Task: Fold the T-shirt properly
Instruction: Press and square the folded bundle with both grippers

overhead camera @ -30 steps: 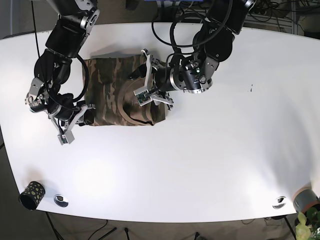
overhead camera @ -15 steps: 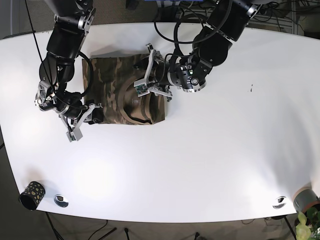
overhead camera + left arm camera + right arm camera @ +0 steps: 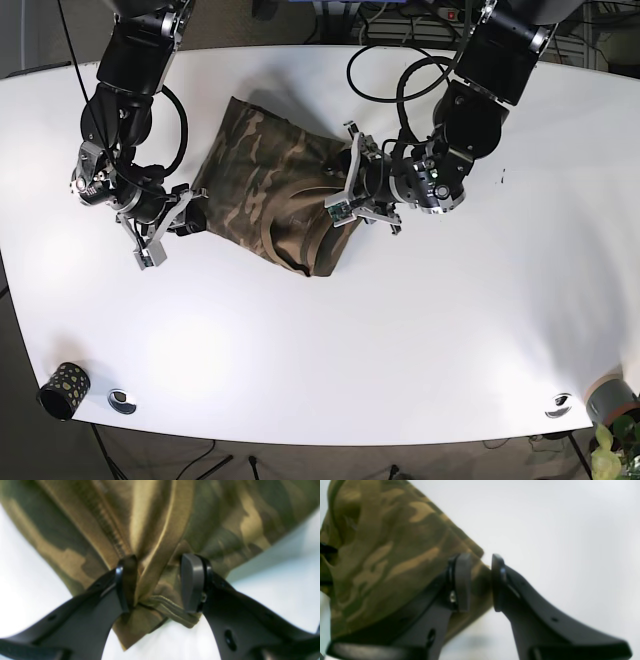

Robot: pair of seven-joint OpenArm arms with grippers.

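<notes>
Here we count one camouflage-print cotton T-shirt point(image 3: 270, 195) bunched on the white bench point(image 3: 420, 330) | two grippers: left gripper point(image 3: 160, 582) jaws part-open around a gathered fold and hem; right gripper point(image 3: 480, 580) jaws narrowly parted, pinching the shirt's edge | one spotted dark cup point(image 3: 63, 389) at the bench corner.

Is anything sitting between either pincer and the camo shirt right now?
Nothing visible. The left pincer already has folds of the T-shirt between its fingers, and the right pincer straddles the shirt's edge.

left end effector point(image 3: 160, 585) clamped, right end effector point(image 3: 480, 582) clamped
</notes>
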